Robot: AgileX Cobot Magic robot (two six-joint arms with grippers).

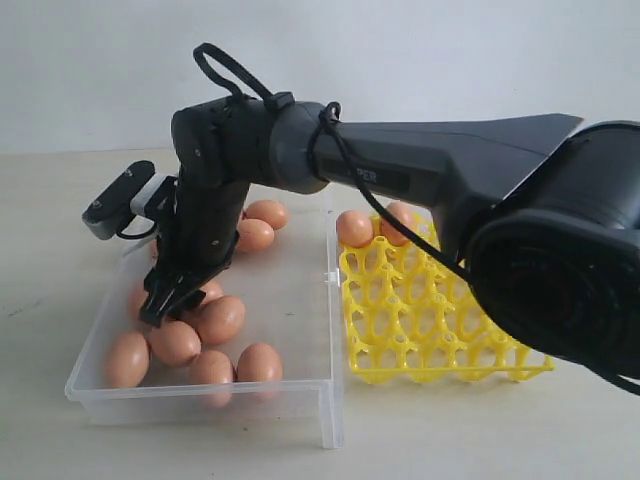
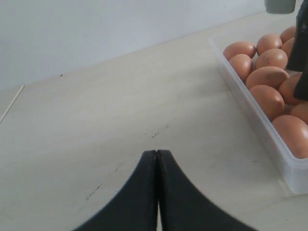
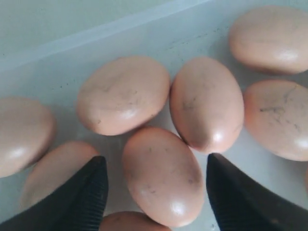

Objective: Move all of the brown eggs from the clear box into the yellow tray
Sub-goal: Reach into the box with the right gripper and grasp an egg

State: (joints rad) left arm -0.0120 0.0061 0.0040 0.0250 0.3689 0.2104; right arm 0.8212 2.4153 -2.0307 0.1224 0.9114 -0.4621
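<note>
Our right gripper (image 3: 156,161) hangs with jaws spread wide either side of one of the brown eggs (image 3: 161,178) in the clear box (image 1: 200,402), gripping nothing. In the exterior view its arm (image 1: 430,165) hides which egg that is and covers the yellow tray (image 1: 420,320) at its far right. Only the left wrist view shows our left gripper (image 2: 157,153), pinched shut and empty over the table (image 2: 96,120) left of the box. Two brown eggs sit in the tray's far row.

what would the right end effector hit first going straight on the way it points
The right end effector would likely meet the brown egg centred between its open fingers in the clear box; depth is unclear.
</note>
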